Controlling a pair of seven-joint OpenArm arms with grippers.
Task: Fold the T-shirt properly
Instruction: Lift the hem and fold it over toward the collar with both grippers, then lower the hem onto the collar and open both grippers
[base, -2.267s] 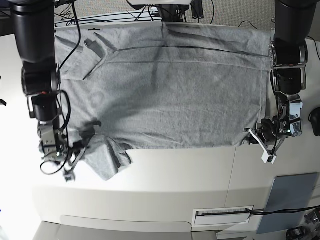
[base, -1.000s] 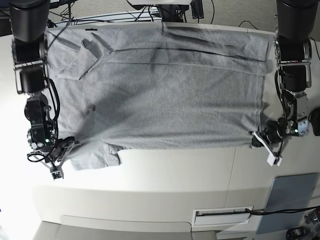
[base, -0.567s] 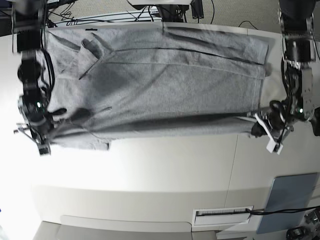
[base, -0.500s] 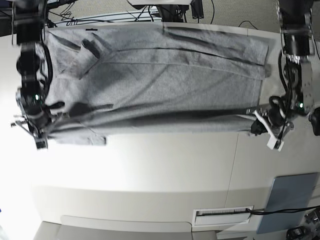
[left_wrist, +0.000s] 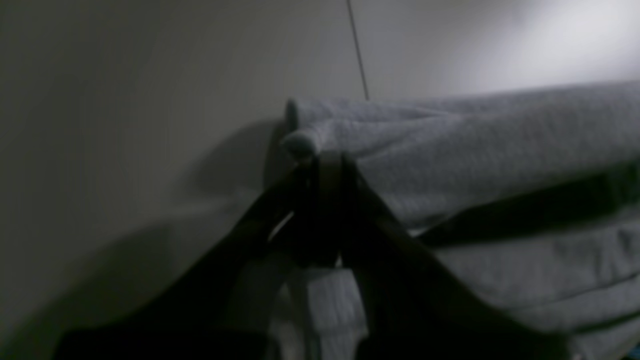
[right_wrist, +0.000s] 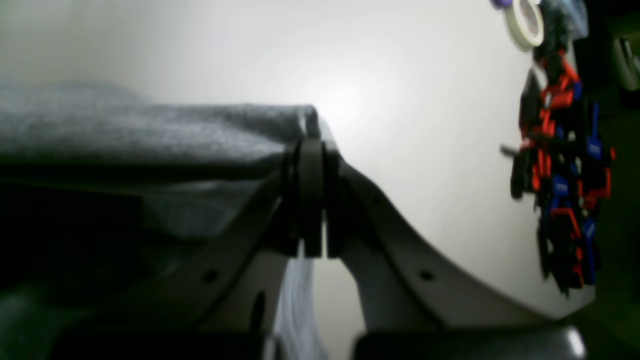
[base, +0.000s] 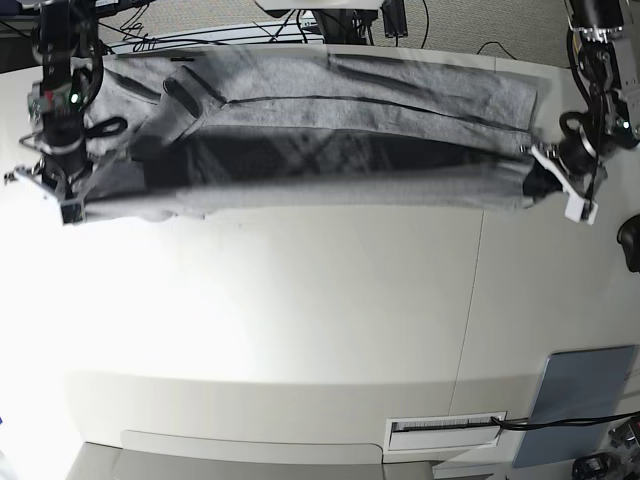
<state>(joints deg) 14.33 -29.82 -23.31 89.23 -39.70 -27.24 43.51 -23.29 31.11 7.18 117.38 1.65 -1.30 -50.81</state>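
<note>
1. Left claw (left_wrist: 320, 160): clenched on a corner of the T-shirt (base: 330, 150). My wrist view shows the grey knit bunched and rolled over the pinched tips, with bare bench (left_wrist: 125, 100) beyond.
2. Right claw (right_wrist: 311, 150): clenched likewise on the opposite corner, the cloth draped over the tips and running off to one side.
3. T-shirt, position: in the base view its near edge hangs lifted between the two claws, left claw (base: 560, 185) at that view's right and right claw (base: 60, 195) at its left. The far portion lies flat along the back of the bench.
4. Progress, my judgement: the first lengthwise fold is under way, not finished. The raised edge casts a dark band of shadow on the cloth beneath, so I take it as not yet laid down. One sleeve (base: 185, 95) lies creased near the far left. I reckon the laying-down, smoothing and crosswise folds are left.
5. Bench (base: 320, 330): white, glossy, strong glare at near left, a seam running front to back.
6. Grey-blue pad (base: 575, 395): near right corner, well apart from the shirt.
7. Room: cables (base: 200, 25) and carpet beyond the far edge; red and blue clutter (right_wrist: 560, 165) in the right wrist view, too blurred to name.
</note>
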